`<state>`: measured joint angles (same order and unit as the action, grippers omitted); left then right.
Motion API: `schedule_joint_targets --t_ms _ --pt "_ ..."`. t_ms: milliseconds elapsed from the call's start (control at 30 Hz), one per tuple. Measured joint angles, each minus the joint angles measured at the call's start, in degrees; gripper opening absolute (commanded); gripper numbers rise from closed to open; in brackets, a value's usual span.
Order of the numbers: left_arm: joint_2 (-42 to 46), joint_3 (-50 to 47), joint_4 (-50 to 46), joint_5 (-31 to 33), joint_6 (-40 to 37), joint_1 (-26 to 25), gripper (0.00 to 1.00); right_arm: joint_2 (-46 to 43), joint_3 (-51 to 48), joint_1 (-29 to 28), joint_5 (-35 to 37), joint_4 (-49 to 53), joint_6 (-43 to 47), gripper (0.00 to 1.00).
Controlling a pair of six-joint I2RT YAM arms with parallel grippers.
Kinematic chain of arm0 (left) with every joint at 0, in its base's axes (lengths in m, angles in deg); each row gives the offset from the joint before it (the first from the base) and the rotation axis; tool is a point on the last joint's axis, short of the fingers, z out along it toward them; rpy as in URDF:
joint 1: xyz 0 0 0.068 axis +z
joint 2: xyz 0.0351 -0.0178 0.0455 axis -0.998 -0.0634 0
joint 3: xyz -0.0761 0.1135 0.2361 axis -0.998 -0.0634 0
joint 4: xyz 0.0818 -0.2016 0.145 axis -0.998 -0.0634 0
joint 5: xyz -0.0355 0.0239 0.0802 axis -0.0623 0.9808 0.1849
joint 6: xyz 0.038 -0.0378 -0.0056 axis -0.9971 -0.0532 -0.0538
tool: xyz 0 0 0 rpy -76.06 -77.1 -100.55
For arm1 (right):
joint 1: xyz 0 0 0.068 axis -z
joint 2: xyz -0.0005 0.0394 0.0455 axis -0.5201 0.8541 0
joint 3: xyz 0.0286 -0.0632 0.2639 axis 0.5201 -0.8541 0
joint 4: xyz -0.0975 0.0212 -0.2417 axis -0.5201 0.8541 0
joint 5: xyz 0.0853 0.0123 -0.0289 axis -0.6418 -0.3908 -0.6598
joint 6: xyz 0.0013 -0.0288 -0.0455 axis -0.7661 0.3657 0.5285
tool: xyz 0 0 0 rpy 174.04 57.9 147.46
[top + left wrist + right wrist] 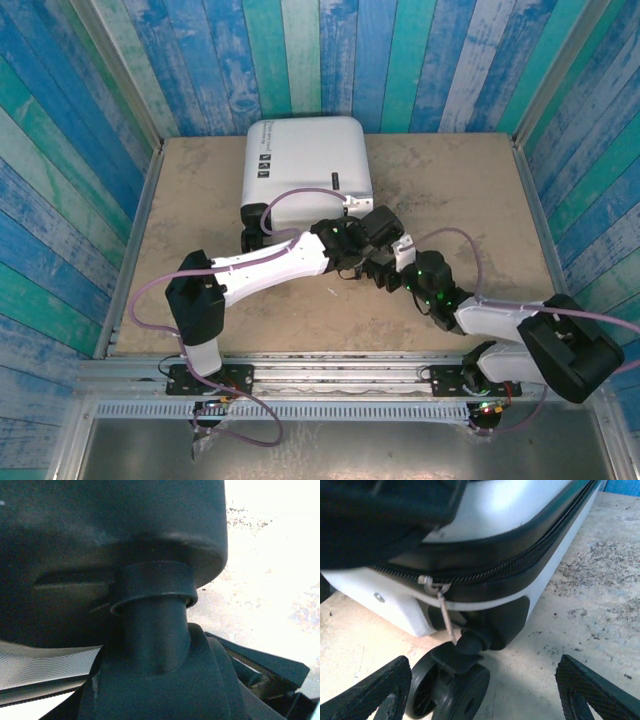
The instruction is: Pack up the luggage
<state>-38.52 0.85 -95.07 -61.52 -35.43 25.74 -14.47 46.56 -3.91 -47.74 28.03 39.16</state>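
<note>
What worries us most is the crowding at the six o'clock end of the luggage point(305, 160). Both wrists meet there, so a small swing could knock one arm into the other or push the case across the table point(450, 200). The right gripper point(482, 692) stands released and wide, with a black wheel point(452, 687) low at seven o'clock between its fingers. If it closed here, we judge it would catch the caster and not the thin zipper pull point(445, 615) dangling above. We cannot tell how the left gripper point(345, 240) is set, since its own view is dark and very close. The case lies flat and closed at twelve o'clock on the table: a white shell with black trim and a zipper point(520, 565) round the seam.
</note>
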Motion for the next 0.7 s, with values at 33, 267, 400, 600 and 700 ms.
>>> schedule_joint_targets --t_ms 33,267,400,600,700 --pt "0.00 0.00 0.00 0.00 0.00 0.00 0.00 0.50 0.46 0.22 -0.48 -0.28 -0.02 0.73" --pt "0.00 0.04 0.02 -0.07 0.00 0.00 0.00 4.92 3.89 2.25 -6.19 -1.46 0.09 0.50" --pt "0.00 0.07 0.00 -0.24 -0.04 0.04 0.00 7.06 5.11 2.47 -8.81 -1.49 -0.04 0.35" --pt "0.00 0.09 -0.07 -0.33 -0.17 0.04 0.00 9.51 6.27 2.75 -9.38 -1.79 -0.85 0.12" --pt "0.00 0.09 -0.07 -0.39 -0.42 0.04 0.00 9.70 6.36 2.75 -9.68 -1.60 -1.51 0.06"
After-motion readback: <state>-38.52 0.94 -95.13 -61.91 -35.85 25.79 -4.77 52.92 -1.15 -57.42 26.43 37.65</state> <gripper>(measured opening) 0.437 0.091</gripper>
